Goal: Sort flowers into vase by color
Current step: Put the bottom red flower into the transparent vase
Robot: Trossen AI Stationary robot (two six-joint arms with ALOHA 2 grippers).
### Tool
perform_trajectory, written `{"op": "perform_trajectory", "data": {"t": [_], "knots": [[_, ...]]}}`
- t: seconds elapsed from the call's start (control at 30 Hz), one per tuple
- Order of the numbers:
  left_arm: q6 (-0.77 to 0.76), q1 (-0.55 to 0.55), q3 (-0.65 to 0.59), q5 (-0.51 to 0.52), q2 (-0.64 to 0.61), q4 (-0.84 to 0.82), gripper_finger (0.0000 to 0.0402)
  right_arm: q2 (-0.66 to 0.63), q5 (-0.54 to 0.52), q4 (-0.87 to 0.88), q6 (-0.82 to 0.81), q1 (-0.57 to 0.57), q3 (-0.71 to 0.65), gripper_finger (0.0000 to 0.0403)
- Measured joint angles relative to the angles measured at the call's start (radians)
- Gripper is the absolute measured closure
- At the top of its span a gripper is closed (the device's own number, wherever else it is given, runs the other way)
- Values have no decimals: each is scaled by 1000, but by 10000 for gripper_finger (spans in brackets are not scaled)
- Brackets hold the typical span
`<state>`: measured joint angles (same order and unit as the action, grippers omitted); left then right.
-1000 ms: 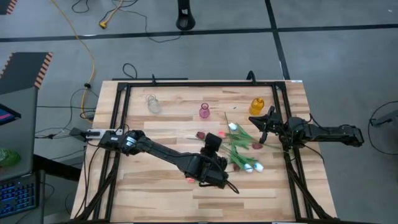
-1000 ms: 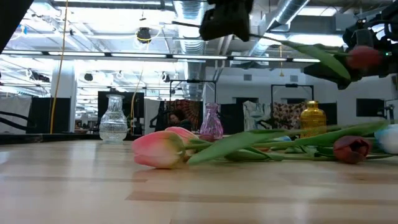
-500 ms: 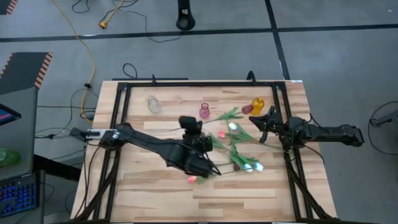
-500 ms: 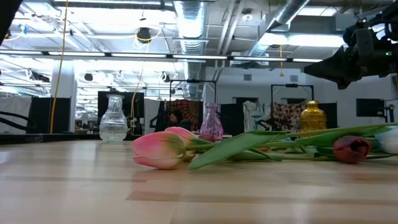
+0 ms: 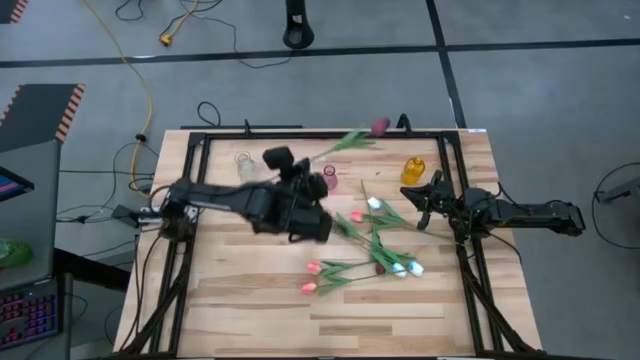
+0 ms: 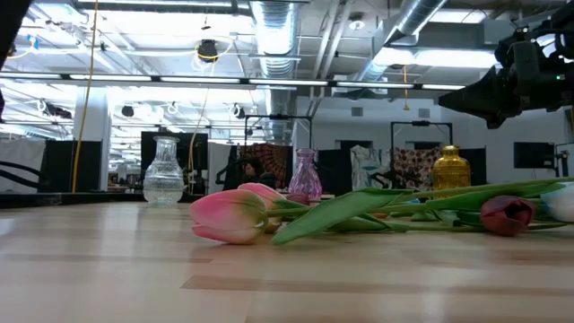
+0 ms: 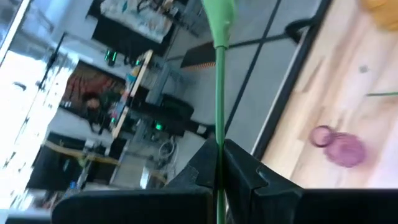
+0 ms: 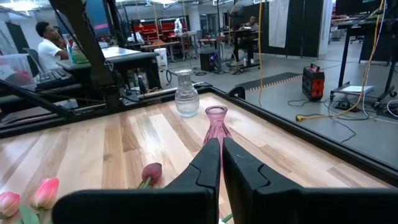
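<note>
My left gripper (image 5: 313,168) is raised over the table's far middle, beside the pink vase (image 5: 329,179), and is shut on a dark red flower (image 5: 380,125) whose head reaches past the far edge. The clear vase (image 5: 245,165) and the yellow vase (image 5: 414,168) stand along the far side. The other flowers lie flat on the wood: a mixed pile (image 5: 378,235) and two pink ones (image 5: 315,275), the nearest pink head (image 6: 231,217) being on its side. My right gripper (image 5: 420,205) waits shut at the right edge. My left gripper pinches the flower's thin green stem (image 7: 219,134) between its two fingers, low on the stem. The stem runs straight out ahead past the fingertips to a leaf (image 7: 221,15). The flower is lifted clear of the table, and its head points toward the far right.
A black frame (image 5: 300,133) borders the table top. Bare wood lies on the left half and along the near edge. Cables lie on the floor beyond the far edge.
My left gripper has risen and gone from the near middle toward the far edge and leftward, rolling as it went. It has carried the dark red flower up from the pile, and the head has swung from the table's right side to beyond the far edge.
</note>
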<state>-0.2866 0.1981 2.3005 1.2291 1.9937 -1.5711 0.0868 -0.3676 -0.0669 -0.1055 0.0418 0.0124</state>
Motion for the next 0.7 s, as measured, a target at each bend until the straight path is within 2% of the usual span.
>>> {"op": "perform_trajectory", "data": {"t": [0.13, 0.2, 0.37, 0.47, 0.53, 0.7], "knots": [[16, -127, -27, -30, 17, 62, 401, 0, 0, 0, 0, 0, 0, 356], [83, -186, -74, -96, 23, 145, 401, 0, 0, 0, 0, 0, 0, 356], [335, -296, -191, -411, 10, 505, 401, 0, 0, 0, 0, 0, 0, 356], [434, -340, -233, -583, 3, 694, 401, 0, 0, 0, 0, 0, 0, 356], [454, -360, -237, -640, 2, 739, 401, 0, 0, 0, 0, 0, 0, 356], [445, -412, -238, -775, -1, 724, 401, 0, 0, 0, 0, 0, 0, 356]]}}
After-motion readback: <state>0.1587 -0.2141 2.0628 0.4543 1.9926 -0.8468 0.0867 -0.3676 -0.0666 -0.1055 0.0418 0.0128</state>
